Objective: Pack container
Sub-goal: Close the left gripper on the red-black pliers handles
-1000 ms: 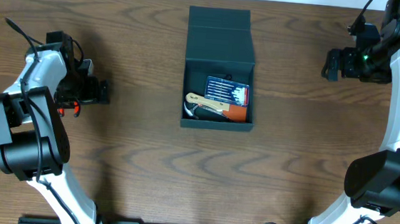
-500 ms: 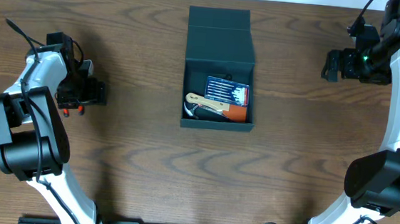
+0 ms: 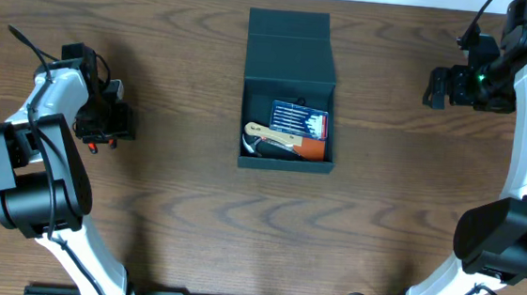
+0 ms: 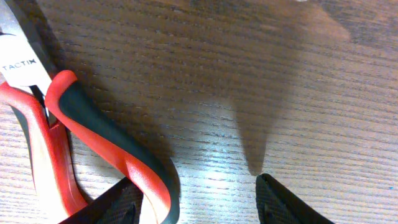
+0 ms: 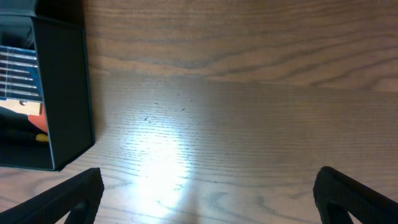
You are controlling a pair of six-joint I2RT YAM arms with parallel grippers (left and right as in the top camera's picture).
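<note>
Step in hand, as I read it: pick up the pliers [image 4: 93, 124] from the left side of the surface [image 3: 184, 198] for packing.

Position: the container [image 3: 286, 164] sits mid-surface toward the far edge, with its lid [image 3: 290, 46] folded back. A blue-and-red bit case [image 3: 299, 120] and a tan-handled tool [image 3: 272, 135] are already inside. The pliers are well apart from it, out by the left arm.

Left fingers [image 4: 280, 208]: apart, low over the wood, nothing clamped. In the left wrist view one red-and-black handle runs in just beside the near-side fingertip. The other handle lies outside it. The far fingertip has bare wood in front of it.

Right fingers [image 5: 354, 199]: spread wide and empty, hovering over bare surface just beside the container's right wall.

Notes for a clean grasp:
- The grip is off-centre. Closing here would likely catch one handle only, and the tool could pivot or splay open.
- I would shift sideways until both handles sit between the fingertips, then close.
- Take them near the joint rather than at the handle ends, so the tool hangs level.
- Fingertips look close to the wood; I cannot tell whether they touch it. Keep the descent gentle.
- Free room in the container appears limited, so plan to lay the pliers along the open left side.
</note>
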